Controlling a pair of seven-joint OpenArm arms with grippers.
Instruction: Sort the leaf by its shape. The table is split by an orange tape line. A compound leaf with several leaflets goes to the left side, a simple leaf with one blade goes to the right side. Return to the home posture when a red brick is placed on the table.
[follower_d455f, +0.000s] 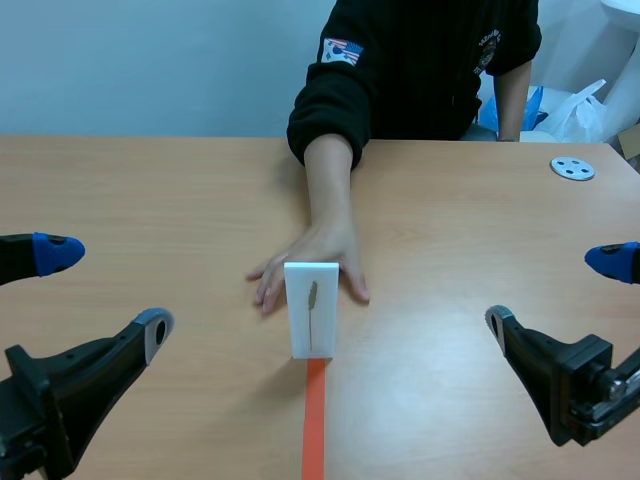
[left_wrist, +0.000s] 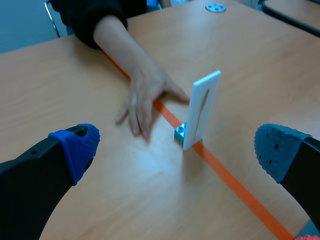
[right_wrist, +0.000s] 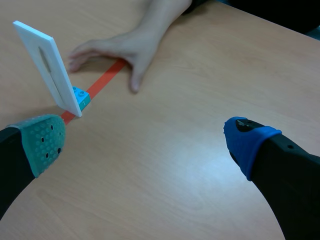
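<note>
A white card (follower_d455f: 298, 325) stands upright on the orange tape line (follower_d455f: 315, 420) at the table's middle, held by a small blue brick (left_wrist: 179, 133) at its foot. One narrow olive leaf (follower_d455f: 313, 300) with a single blade is fixed to the card's face. A person's hand (follower_d455f: 312, 252) lies flat on the table just behind the card. My left gripper (follower_d455f: 105, 292) is open low at the left, well short of the card. My right gripper (follower_d455f: 553, 292) is open low at the right. Neither holds anything.
The person in a black sweater (follower_d455f: 420, 60) sits across the table, with the forearm reaching to the middle. A grey round disc (follower_d455f: 572, 168) lies at the far right of the table. White and blue bags (follower_d455f: 575, 110) sit behind the table's right corner.
</note>
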